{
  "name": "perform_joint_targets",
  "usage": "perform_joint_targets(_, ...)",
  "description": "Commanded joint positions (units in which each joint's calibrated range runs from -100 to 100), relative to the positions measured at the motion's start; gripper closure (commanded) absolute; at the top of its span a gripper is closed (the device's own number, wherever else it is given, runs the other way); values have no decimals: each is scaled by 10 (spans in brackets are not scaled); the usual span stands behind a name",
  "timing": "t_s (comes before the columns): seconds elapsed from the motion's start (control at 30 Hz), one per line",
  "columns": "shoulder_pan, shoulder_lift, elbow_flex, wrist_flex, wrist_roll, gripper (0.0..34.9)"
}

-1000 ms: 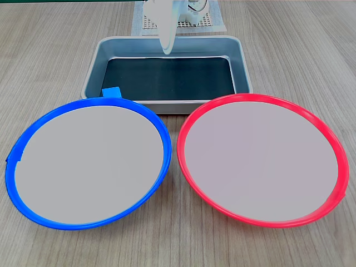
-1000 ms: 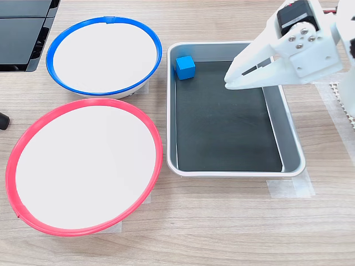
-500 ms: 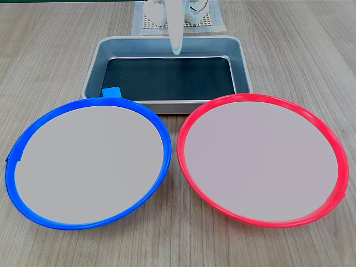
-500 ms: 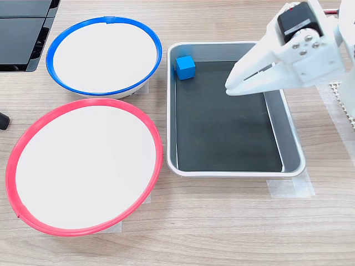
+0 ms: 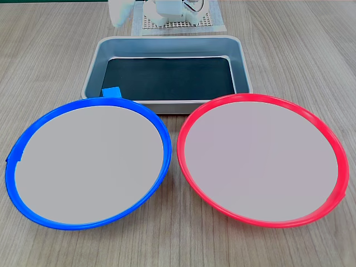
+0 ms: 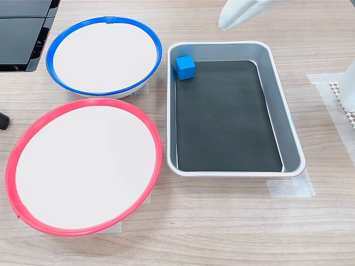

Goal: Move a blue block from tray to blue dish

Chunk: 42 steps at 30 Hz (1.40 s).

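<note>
The small blue block (image 5: 112,92) (image 6: 185,67) sits inside the grey tray (image 5: 245,67) (image 6: 292,141), in the corner closest to the blue dish (image 5: 89,161) (image 6: 102,55). That dish holds nothing. My white gripper (image 5: 118,15) (image 6: 231,18) is a blurred shape beyond the tray's far edge, at the top of both exterior views, well away from the block. Its fingers read as one tapered tip with nothing between them. Most of the arm is out of frame.
A red-rimmed plate (image 5: 261,161) (image 6: 83,166) lies beside the blue dish. The arm's base stands on a white mesh pad (image 5: 178,23) (image 6: 339,94) behind the tray. A dark flat object (image 6: 22,33) lies at the second exterior view's top left.
The gripper has swung out from above the tray, sideways past its rim toward the blue dish's side. Block, tray and plates have not moved.
</note>
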Motion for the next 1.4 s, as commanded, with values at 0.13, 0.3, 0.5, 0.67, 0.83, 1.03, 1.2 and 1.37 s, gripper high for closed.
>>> perform_joint_targets(0.13, 21, 235, -186, 14, 160, 310)
perform_joint_targets(0.3, 18, 294, -218, 16, 238, 196)
perform_joint_targets(0.5, 8, 340, -232, 19, 300, 145)
perform_joint_targets(0.67, 16, 364, -255, 17, 349, 154)
perform_joint_targets(0.83, 43, 389, -286, 9, 377, 154)
perform_joint_targets(1.03, 55, 416, -296, -5, 383, 153)
perform_joint_targets(1.2, 31, 442, -297, -21, 373, 164)
perform_joint_targets(1.37, 3, 451, -300, -21, 357, 162)
